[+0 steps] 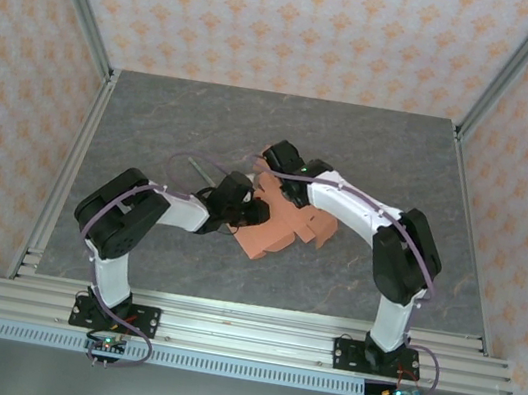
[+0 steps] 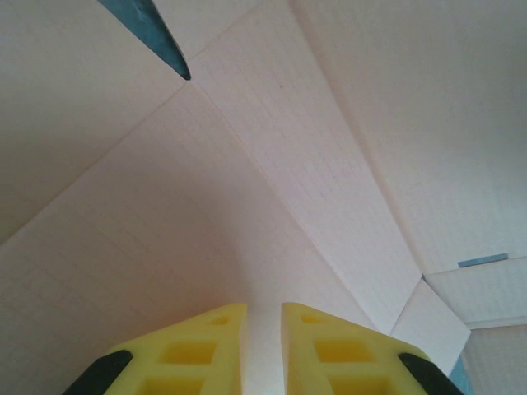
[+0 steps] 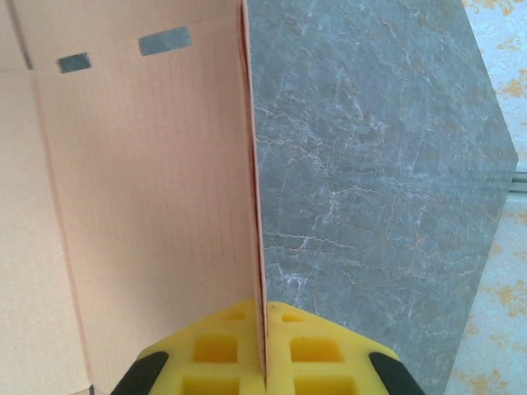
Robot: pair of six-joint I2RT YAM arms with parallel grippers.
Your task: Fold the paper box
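Paper box (image 1: 284, 226) sitting mid-desk (image 1: 402, 160), both arms on it

My right claw (image 3: 265, 309) is clamped on the edge of one upright panel, which stands straight between the yellow pads with bare desk on the other side of it. My left claw (image 2: 263, 311) is right up against the pale creased sheet, its pads nearly together with a thin gap between them.

No words, numbers or signs can be read on the paper box (image 1: 284, 229), the table (image 1: 402, 160) or the walls (image 1: 274, 17).
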